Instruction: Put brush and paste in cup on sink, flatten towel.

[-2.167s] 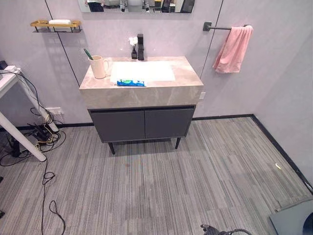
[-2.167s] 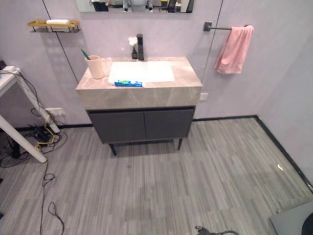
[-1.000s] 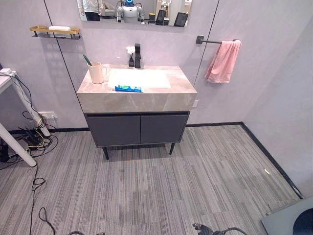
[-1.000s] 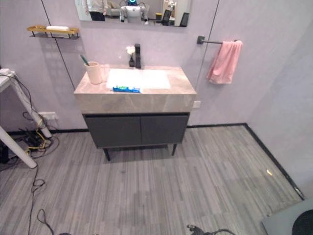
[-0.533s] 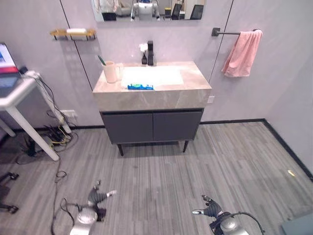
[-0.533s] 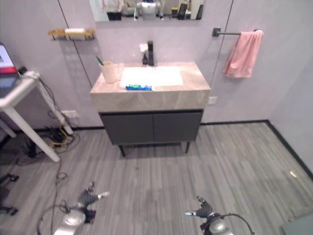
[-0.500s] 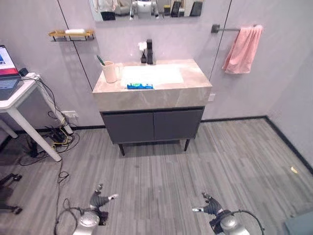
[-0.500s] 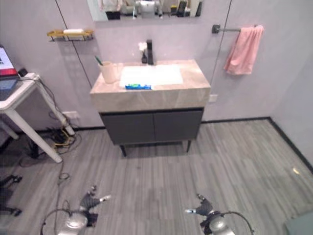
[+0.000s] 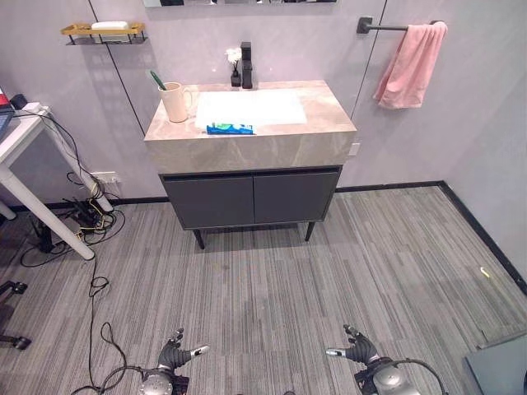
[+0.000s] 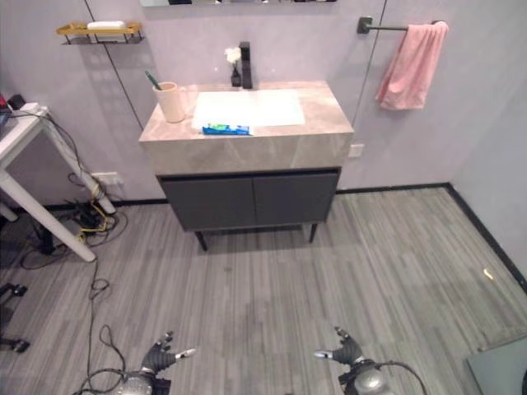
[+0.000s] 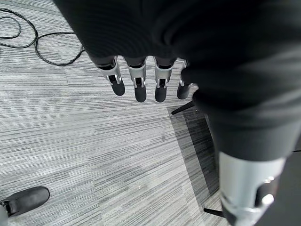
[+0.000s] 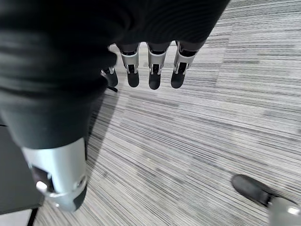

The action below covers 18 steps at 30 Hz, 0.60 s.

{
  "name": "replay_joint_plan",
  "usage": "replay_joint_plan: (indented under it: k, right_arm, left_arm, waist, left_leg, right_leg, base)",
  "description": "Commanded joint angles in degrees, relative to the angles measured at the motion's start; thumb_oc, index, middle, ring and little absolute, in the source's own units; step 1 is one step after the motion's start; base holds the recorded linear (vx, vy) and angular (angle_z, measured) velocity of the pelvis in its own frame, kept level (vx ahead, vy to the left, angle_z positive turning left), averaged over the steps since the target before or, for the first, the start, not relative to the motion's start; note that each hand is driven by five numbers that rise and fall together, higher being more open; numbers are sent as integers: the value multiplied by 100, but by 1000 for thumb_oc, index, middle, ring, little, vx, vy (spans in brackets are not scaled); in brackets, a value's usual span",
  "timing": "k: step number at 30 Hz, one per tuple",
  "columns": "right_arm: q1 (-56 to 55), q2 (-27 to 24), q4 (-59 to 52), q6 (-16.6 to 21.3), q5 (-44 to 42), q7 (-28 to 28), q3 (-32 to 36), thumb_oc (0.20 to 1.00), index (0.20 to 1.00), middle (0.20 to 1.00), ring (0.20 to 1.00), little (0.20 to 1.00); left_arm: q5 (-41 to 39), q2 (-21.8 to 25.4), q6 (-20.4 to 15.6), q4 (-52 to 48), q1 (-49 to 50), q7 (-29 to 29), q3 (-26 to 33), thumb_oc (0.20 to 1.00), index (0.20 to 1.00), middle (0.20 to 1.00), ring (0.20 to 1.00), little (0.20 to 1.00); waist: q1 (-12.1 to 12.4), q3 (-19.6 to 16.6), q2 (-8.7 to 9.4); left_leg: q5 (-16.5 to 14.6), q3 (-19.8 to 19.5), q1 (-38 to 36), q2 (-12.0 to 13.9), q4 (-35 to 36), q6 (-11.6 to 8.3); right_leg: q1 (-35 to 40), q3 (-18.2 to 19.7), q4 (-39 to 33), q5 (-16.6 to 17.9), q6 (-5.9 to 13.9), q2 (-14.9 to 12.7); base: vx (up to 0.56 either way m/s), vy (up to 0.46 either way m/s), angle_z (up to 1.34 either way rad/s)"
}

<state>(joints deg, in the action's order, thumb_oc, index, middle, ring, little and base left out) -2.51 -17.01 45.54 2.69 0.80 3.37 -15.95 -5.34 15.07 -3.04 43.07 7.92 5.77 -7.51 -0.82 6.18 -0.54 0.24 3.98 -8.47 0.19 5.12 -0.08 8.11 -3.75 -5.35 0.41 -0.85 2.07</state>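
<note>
Here, view by view:

Left eye view, sink: the vanity sink stands against the far wall, a white basin set in a marbled worktop over a dark two-door cabinet.
Left eye view, cup: the cream cup stands on the worktop left of the basin, with the green toothbrush leaning in it.
Left eye view, paste: the blue toothpaste tube lies flat at the basin's front edge, right of the cup and apart from it.
Left eye view, towel: the pink towel hangs bunched at the right end of the wall rail, well right of the sink.
Left eye view, other things: a black tap behind the basin, a gold wall shelf at upper left, a white table at the left edge.
Left eye view, hands: the left hand and right hand hang low over the striped grey floor, far from the sink.

Right eye view, hands: both hands empty, fingers spread loosely.

Left wrist view, fingers: the left hand's fingers point forward and down at a slant, side by side, holding nothing.

Right wrist view, fingers: the right hand's fingers hang straight and relaxed over the floor, holding nothing.
</note>
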Motion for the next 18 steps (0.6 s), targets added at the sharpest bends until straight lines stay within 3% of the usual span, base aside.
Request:
replay_joint_plan:
  k: [1,10,18]
  right_arm:
    - [315,-84,-105,217,3,160,-52,1000,1000,1000,1000,1000]
    - [403,-94,144,120,352,119,-272,1000,1000,1000,1000,1000]
    - [475,-92,588,33,707,40,-460,1000,1000,1000,1000,1000]
  left_arm:
    - [-144,-28,-35,586,-379,-22,-120,1000,1000,1000,1000,1000]
    - [229,-204,126,1802,-587,-140,-289,1000,1000,1000,1000,1000]
    - [483,-255,178,2306,-723,-94,-293,1000,1000,1000,1000,1000]
  waist:
    - [50,-101,260]
    - [35,-144,247]
    - [34,-75,275]
  left_leg:
    - [-253,19,-82,-56,-12,38]
    - [-290,86,-104,-72,-12,49]
    - [-305,144,-40,-111,-12,97]
  right_leg:
    - [-60,-168,35,383,497,-574]
    - [-79,-124,35,384,510,-578]
    - [-163,-55,35,443,546,-606]
  base:
    - [0,0,0]
    - [4,11,-1]
    - [-17,47,-8]
